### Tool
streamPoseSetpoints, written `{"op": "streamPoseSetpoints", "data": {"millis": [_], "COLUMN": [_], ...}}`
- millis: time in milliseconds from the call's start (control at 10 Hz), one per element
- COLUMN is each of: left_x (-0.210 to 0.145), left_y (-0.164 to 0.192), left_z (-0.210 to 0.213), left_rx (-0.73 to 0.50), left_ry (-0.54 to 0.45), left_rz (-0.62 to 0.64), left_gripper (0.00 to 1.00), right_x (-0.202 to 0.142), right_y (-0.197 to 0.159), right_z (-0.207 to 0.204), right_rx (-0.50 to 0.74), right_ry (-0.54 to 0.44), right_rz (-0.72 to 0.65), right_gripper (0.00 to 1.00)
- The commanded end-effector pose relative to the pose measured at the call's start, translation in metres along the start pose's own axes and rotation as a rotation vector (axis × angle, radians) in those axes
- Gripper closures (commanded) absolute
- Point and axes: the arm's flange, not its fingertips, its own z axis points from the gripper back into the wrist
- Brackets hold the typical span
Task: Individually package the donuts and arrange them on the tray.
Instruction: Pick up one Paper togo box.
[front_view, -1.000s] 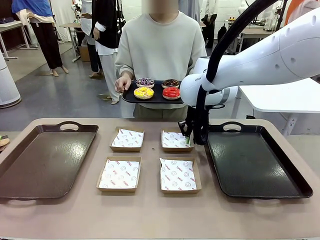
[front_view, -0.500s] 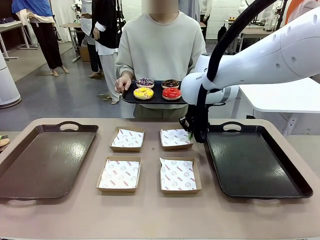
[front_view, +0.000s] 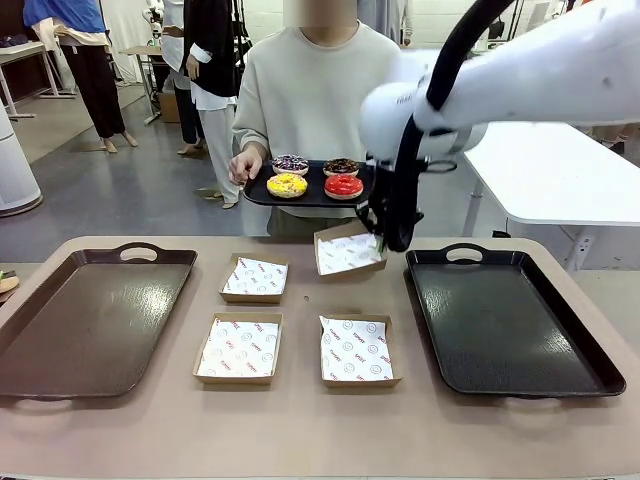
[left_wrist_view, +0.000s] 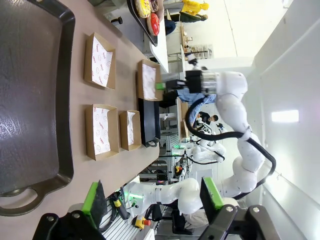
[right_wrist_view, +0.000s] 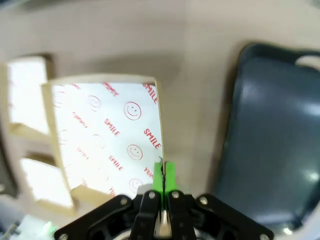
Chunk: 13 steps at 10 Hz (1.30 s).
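Worktop (front_view: 300, 430), tan with rounded corners, flanked by two large dark trays with raised rims and cut-out handles: left tray (front_view: 90, 320) and right tray (front_view: 510, 320). Between them three boxes of brown card lined with printed paper are set flat, at back left (front_view: 254, 278), front left (front_view: 238, 348) and front right (front_view: 358, 350), with narrow strips of bare worktop left between boxes and tray rims. A wider bare patch is seen at back right, just beside the right tray's inner rim. Above that patch a fourth box (front_view: 348, 250) is held clear of the worktop, tilted, its liner turned toward the camera. Right hand (front_view: 380, 243) is clamped tight on that box's right wall; in the right wrist view the green pads are pressed together on the card edge, with the right tray's rim just beside. Left hand (left_wrist_view: 152, 200) is seen in its wrist view with fingers spread wide and nothing between them, beyond the handle end of the left tray. Donuts (front_view: 315, 175) – four, red, yellow, brown and purple – are carried on a small black serving tray (front_view: 258, 194) by a person's hand (front_view: 243, 168) at the far side, behind the worktop's far edge. The right arm's wrist is set before that serving tray's right end – close above the tilted box.
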Motion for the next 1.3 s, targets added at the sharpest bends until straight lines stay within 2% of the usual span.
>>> {"op": "streamPoseSetpoints", "data": {"millis": [0, 400, 700, 800, 1200], "left_x": [0.001, 0.001, 0.001, 0.001, 0.001], "left_y": [-0.001, -0.001, -0.001, -0.001, -0.001], "left_z": [0.0, 0.0, 0.0, 0.0, 0.0], "left_rx": [-0.011, -0.011, -0.011, -0.011, -0.011], "left_ry": [-0.011, -0.011, -0.011, -0.011, -0.011], "left_rz": [-0.005, -0.005, -0.005, -0.005, -0.005], "left_gripper": [0.0, 0.0, 0.0, 0.0, 0.0], "right_x": [0.0, 0.009, 0.031, 0.011, 0.011], "right_y": [0.004, 0.001, -0.013, -0.009, -0.009], "right_z": [0.041, 0.099, 0.085, 0.099, 0.099], "right_rx": [-0.074, -0.082, -0.064, -0.049, -0.049], "right_ry": [0.008, -0.041, 0.003, -0.034, -0.034], "right_rz": [-0.012, -0.073, -0.087, -0.063, -0.063], "right_gripper": [1.0, 1.0, 1.0, 1.0, 1.0]}}
